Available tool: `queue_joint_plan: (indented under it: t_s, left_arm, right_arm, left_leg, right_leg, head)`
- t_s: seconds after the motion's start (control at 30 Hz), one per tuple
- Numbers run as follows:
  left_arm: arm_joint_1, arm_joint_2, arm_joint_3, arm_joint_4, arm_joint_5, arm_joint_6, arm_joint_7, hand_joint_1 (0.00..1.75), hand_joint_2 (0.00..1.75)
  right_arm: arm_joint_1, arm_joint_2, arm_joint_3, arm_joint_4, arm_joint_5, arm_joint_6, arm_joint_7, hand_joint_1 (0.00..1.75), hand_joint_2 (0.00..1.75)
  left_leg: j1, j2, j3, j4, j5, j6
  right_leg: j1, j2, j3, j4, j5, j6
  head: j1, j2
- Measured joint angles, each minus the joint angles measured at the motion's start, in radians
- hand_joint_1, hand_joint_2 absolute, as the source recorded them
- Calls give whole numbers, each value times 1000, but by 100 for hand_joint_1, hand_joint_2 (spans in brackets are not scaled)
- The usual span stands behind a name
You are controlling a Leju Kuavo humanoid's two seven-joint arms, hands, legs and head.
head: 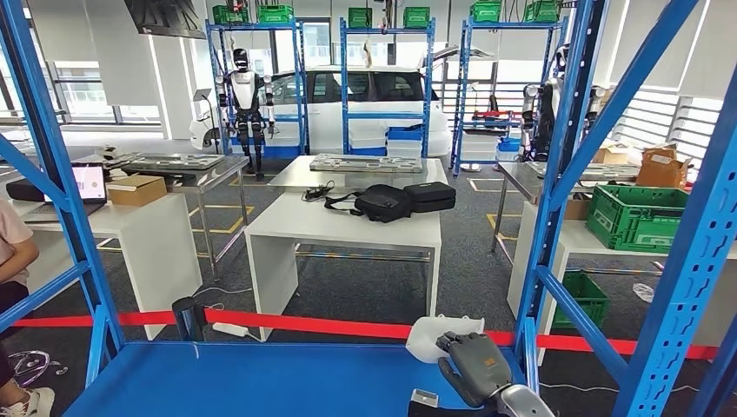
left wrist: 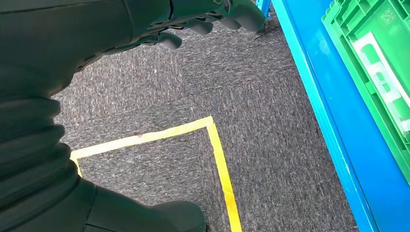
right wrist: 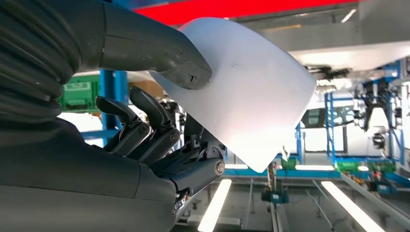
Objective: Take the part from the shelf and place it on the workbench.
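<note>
My right hand (head: 474, 363) pinches the thin white curved plastic part (right wrist: 246, 87) at its edge over the blue shelf (head: 261, 378); it looks light, stiff, probably slippery; my left hand's (left wrist: 212, 14) fingers seem curled, empty.

The head view looks forward and down from high on the robot, through the blue shelf frame (head: 556, 174) over the blue shelf board (head: 261, 378) to white tables (head: 348, 228) beyond. The left wrist view hangs low, close behind the left hand (left wrist: 212, 14), facing the grey carpet (left wrist: 193, 87) with yellow tape (left wrist: 220, 159). The right wrist view sits close behind the right hand (right wrist: 159, 135) and is turned upside down. It shares the white part (right wrist: 241, 87) and right hand (head: 474, 365) with the head view.
</note>
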Motion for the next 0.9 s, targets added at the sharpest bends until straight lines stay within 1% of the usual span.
queue_joint_plan:
  t_s: [0.2, 0.5, 0.67, 0.9]
  left_arm:
    - [-1, 0, 0, 0, 0, 0, 6, 0, 175]
    - [-1, 0, 0, 0, 0, 0, 11, 0, 175]
    - [-1, 0, 5, 0, 2, 2, 32, 0, 175]
    - [-3, -2, 22, 0, 11, 3, 69, 0, 175]
  right_arm:
    - [-25, 23, -1, -3, 3, 0, -1, 175, 175]
    - [-33, 34, -1, -4, 3, -4, -5, 175, 175]
    - [-33, 45, -2, -17, 17, -18, -19, 175, 175]
    - [-34, 65, -2, -55, 67, -34, -8, 175, 175]
  left_leg:
    - [0, 0, 0, 0, 0, 0]
    - [0, 0, 0, 0, 0, 0]
    - [0, 0, 0, 0, 0, 0]
    - [0, 0, 0, 0, 0, 0]
  right_leg:
    - [0, 0, 0, 0, 0, 0]
    - [0, 0, 0, 0, 0, 0]
    - [0, 0, 0, 0, 0, 0]
    - [0, 0, -1, 0, 0, 0]
  head:
    - [0, 0]
    - [0, 0]
    - [0, 0]
    - [0, 0]
